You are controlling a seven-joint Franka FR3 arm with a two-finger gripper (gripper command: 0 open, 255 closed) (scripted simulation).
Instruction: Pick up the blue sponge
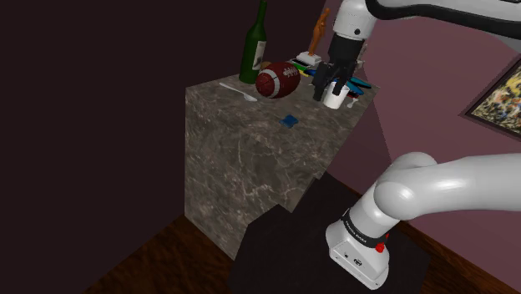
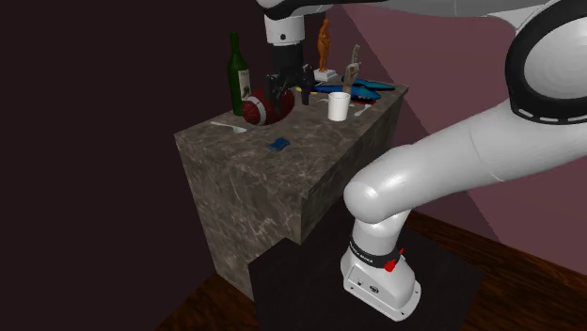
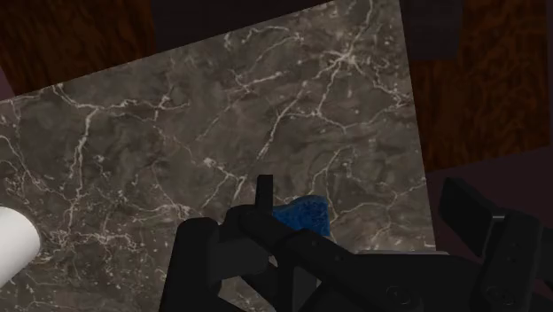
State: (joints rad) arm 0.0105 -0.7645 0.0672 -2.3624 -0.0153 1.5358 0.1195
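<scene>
One small blue sponge (image 1: 290,121) lies flat near the front edge of the countertop (image 1: 313,134), with bare stone all round it. The counter is a square-cornered block of dark, white-veined marble, and the sponge is a thin square pad. One gripper (image 1: 327,90) hangs over the crowded back end, its two black fingers standing apart with nothing between them, well apart from the sponge. Around it stand one white cup (image 1: 335,100), one brown laced football (image 1: 277,80) and one tall green bottle (image 1: 255,46). One white spoon (image 1: 238,92) lies nearby. Dark wood-grain floor (image 3: 71,35) shows past the counter's edge.
</scene>
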